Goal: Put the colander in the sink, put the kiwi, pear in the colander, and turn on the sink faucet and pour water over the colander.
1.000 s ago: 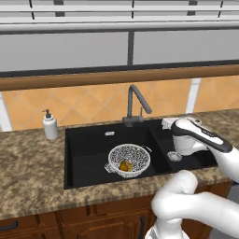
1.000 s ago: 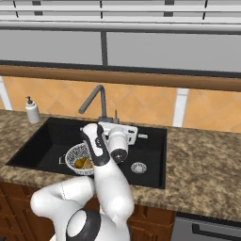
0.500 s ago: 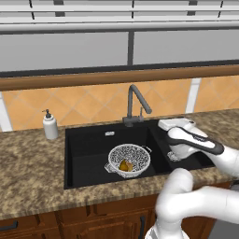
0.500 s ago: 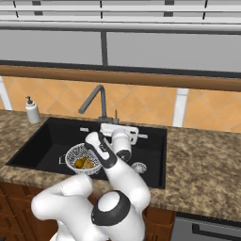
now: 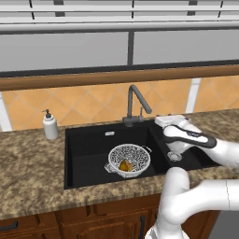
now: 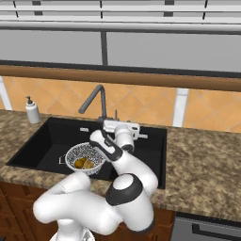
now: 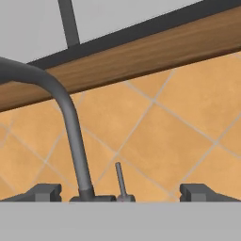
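Note:
The whitish mesh colander (image 5: 129,159) (image 6: 84,157) sits in the large basin of the black sink (image 5: 88,149) (image 6: 42,146). Inside it lie the yellow pear (image 5: 123,165) (image 6: 80,163) and, close beside it, the darker kiwi (image 6: 89,164). The dark grey sink faucet (image 5: 135,104) (image 6: 96,100) (image 7: 70,122) stands at the sink's back rim, its spout bent over the large basin. My gripper (image 5: 169,122) (image 6: 121,126) (image 7: 121,194) is open, level with the faucet's base and just to its right. The thin upright lever (image 7: 120,180) stands between my fingertips (image 7: 44,192), a short way ahead.
A white soap pump bottle (image 5: 50,126) (image 6: 32,110) stands on the granite counter (image 5: 32,163) left of the sink. The smaller basin with its silver drain (image 5: 174,157) lies under my forearm. Orange tiled backsplash (image 7: 164,122) and a wooden ledge rise right behind the faucet.
My hand has moved a little left and back from over the small basin towards the faucet's base, and the elbow has swung. The jaws stayed open. Colander and fruit have not moved.

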Tool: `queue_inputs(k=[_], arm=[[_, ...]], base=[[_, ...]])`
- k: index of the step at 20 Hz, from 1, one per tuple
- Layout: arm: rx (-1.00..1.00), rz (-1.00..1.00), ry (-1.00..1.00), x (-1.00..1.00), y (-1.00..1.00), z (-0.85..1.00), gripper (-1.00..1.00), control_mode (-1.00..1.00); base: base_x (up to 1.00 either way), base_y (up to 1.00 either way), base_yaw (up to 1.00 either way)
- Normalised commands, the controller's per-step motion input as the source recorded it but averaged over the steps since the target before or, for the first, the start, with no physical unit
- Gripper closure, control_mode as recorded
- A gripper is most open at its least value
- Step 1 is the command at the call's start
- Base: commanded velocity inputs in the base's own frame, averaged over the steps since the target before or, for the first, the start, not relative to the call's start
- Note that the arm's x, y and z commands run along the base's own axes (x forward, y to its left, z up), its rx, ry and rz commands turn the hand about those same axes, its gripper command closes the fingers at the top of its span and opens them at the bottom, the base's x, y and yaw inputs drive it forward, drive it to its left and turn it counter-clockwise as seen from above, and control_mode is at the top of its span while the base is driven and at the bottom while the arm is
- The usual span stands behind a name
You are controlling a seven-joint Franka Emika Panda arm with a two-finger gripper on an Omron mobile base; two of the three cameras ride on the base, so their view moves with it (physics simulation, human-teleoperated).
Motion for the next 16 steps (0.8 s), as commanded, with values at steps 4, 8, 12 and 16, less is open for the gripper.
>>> queue_inputs(k=[4,8,12,16], arm=[[0.00,0.00,0.00,0.22,0.05,-0.04,-1.00,-1.00],[0.00,0.00,0.07,0.09,0.05,-0.08,-1.00,-1.00],[0.00,0.00,0.12,0.08,0.06,-0.03,-1.00,-1.00],[0.00,0.00,0.03,0.26,0.04,0.00,-1.00,-1.00]], base=[[0.00,0.00,0.00],[0.00,0.00,0.00],[0.00,0.00,0.00],[0.00,0.00,0.00]])
